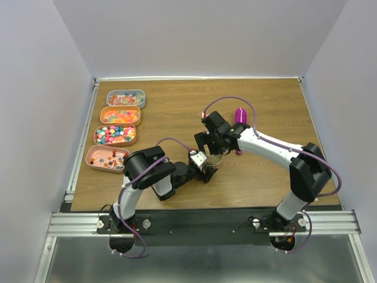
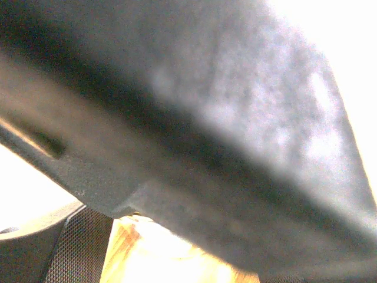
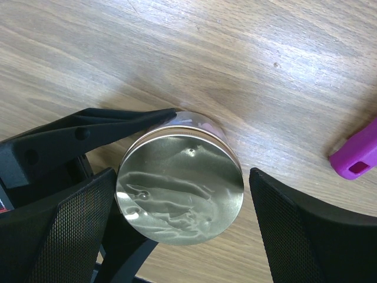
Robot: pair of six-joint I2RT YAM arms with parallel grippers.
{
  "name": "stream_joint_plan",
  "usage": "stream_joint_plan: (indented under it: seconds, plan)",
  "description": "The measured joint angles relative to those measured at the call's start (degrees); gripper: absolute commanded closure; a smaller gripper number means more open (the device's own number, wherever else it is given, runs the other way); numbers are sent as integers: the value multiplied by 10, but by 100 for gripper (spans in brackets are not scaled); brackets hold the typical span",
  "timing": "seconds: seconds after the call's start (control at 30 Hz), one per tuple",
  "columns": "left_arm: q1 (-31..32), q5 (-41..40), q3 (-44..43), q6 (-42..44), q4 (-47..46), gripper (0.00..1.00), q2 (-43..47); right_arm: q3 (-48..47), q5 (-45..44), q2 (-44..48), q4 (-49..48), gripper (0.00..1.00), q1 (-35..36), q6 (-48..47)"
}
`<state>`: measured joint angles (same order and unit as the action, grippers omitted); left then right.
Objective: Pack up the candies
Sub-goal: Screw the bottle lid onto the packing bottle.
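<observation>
The candies lie in four small trays at the left: red-orange wrapped pieces (image 1: 125, 98), orange-yellow gummies (image 1: 121, 114), pastel balls (image 1: 115, 134) and a few sweets in the nearest tray (image 1: 106, 158). A small jar with a shiny metal lid (image 3: 179, 188) stands mid-table (image 1: 213, 159). My left gripper (image 1: 205, 169) is shut on the jar's side; its black fingers (image 3: 88, 138) show beside the glass. My right gripper (image 3: 181, 177) hangs open over the lid, one pad on each side, with a gap at the right pad (image 3: 306, 230). The left wrist view is blocked by a dark blur.
The magenta scoop (image 1: 240, 115) lies just behind the right gripper; its end shows in the right wrist view (image 3: 356, 159). Both arms meet over the table's middle. Grey walls enclose the table at the left, back and right.
</observation>
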<state>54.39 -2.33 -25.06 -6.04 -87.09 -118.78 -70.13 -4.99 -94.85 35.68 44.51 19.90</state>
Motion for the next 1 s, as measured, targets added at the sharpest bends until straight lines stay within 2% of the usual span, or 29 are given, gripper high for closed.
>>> stream_joint_plan:
  seconds: [0.27, 0.57, 0.6, 0.67, 0.77, 0.87, 0.9, 1.0]
  plan:
    - [0, 1, 3, -2, 0, 20, -3, 14, 0, 0, -18, 1, 0, 0]
    - [0, 3, 1, -7, 0, 20, -9, 32, 0, 9, -42, 35, 0, 12]
    - [0, 3, 1, -8, 0, 20, -9, 36, -1, 13, -44, 44, 0, 19]
    - [-1, 3, 1, -13, 0, 19, -8, 44, -11, 23, -46, 47, 0, 41]
    - [-1, 4, 0, -23, 0, 17, -8, 66, -26, 42, -57, 47, 0, 83]
    - [-8, 2, -1, -34, -1, 17, -8, 81, -35, 63, -50, 28, 2, 108]
    - [-12, 2, -1, -35, 0, 17, -8, 84, -39, 67, -47, 18, 3, 114]
    - [-19, 2, -1, -43, -1, 17, -7, 85, -49, 74, -41, 9, 6, 125]
